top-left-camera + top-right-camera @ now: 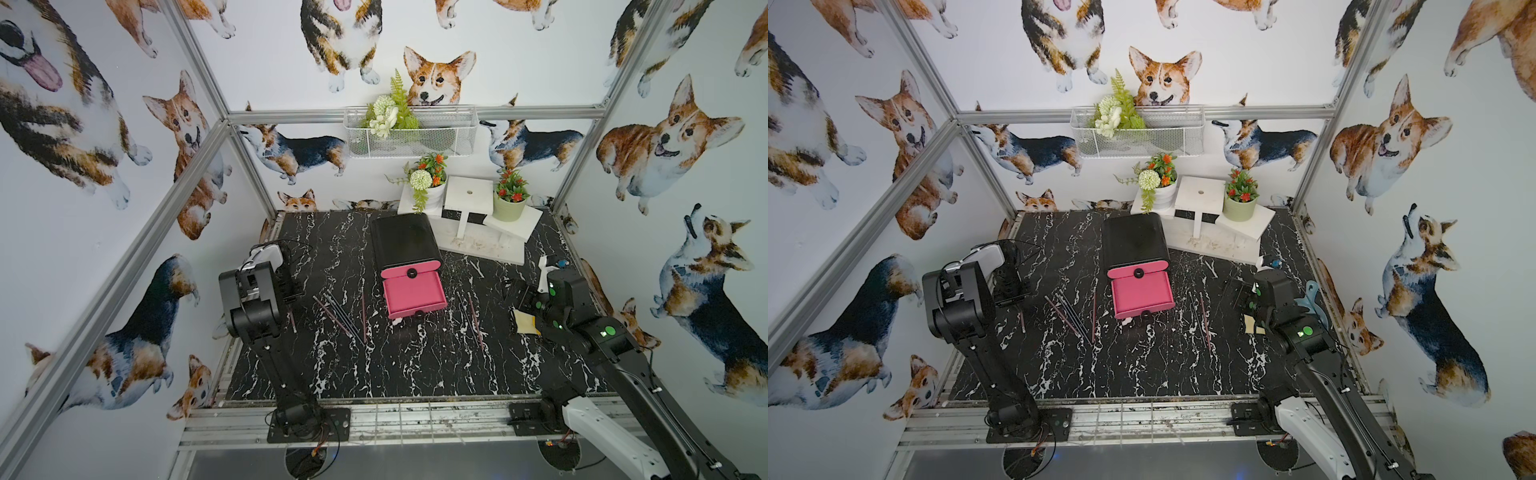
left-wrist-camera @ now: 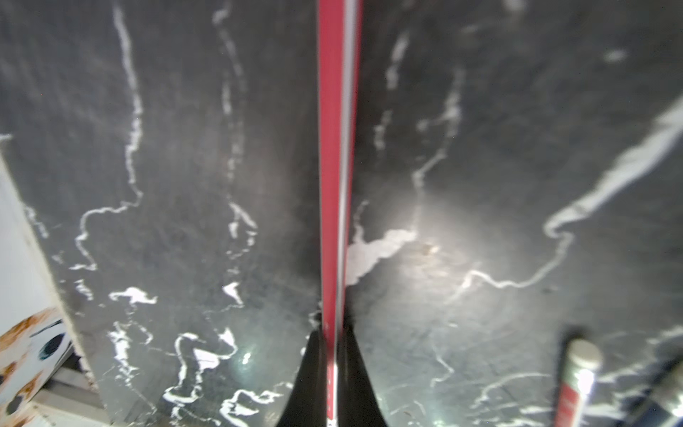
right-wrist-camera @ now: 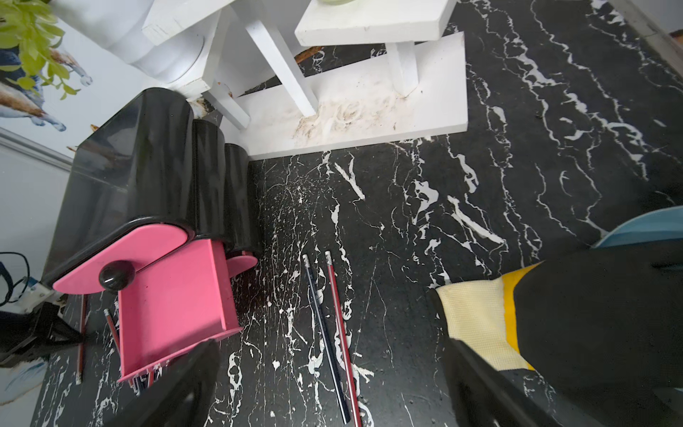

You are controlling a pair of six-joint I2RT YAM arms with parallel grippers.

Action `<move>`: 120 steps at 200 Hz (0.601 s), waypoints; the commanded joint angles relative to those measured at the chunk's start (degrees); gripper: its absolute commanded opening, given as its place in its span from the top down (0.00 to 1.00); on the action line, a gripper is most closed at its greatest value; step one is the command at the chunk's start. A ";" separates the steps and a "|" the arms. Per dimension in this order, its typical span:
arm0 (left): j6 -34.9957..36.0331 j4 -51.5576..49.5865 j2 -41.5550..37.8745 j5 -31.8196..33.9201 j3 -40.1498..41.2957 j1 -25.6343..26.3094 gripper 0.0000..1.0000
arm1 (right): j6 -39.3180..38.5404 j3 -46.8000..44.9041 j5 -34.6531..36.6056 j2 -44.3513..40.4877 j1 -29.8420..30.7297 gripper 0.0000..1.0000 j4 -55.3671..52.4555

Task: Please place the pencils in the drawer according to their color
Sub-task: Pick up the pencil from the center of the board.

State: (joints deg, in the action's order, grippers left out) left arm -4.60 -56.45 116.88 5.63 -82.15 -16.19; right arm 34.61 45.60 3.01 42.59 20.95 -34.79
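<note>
My left gripper [image 2: 332, 344] is shut on a red pencil [image 2: 334, 148], just above the black marble table [image 1: 395, 365] at its left. That pencil's end pokes out under the left arm [image 1: 292, 322]. Several red and dark pencils [image 1: 340, 316] lie left of the open pink drawer [image 1: 413, 297], which is pulled out of a black cabinet [image 1: 401, 239]. A dark pencil [image 3: 325, 332] and a red one [image 3: 342, 332] lie side by side right of the drawer. My right gripper [image 3: 332, 399] hangs open above those two, holding nothing.
A white stand [image 1: 478, 243] with two flower pots sits at the back right against the cabinet. A yellow cloth [image 1: 525, 322] and a blue object [image 1: 1308, 299] lie beside the right arm. A wire basket [image 1: 409, 131] hangs on the back wall.
</note>
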 commanded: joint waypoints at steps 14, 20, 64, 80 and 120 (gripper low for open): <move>-1.20 3.48 -3.90 -6.42 0.19 1.10 1.00 | 0.81 0.72 -7.61 0.50 -1.49 0.01 2.58; -1.20 3.24 -4.34 -6.94 -0.10 1.49 1.00 | 1.01 1.22 -9.83 1.22 -2.43 0.00 2.17; -0.61 2.09 -8.53 -9.79 -0.14 3.27 1.00 | 4.48 4.61 -38.47 9.62 -16.53 0.00 0.11; -0.50 2.04 -11.04 -12.11 0.38 3.53 1.00 | 5.95 4.54 -47.83 12.66 -20.55 0.00 0.91; -0.13 2.04 -18.64 -16.29 1.53 6.32 1.00 | 10.54 1.95 -59.77 16.87 -25.78 0.00 6.89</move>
State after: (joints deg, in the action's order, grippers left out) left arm -5.43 -53.80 101.69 -6.66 -80.97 -11.57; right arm 41.43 48.31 -45.06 58.61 -3.44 -32.77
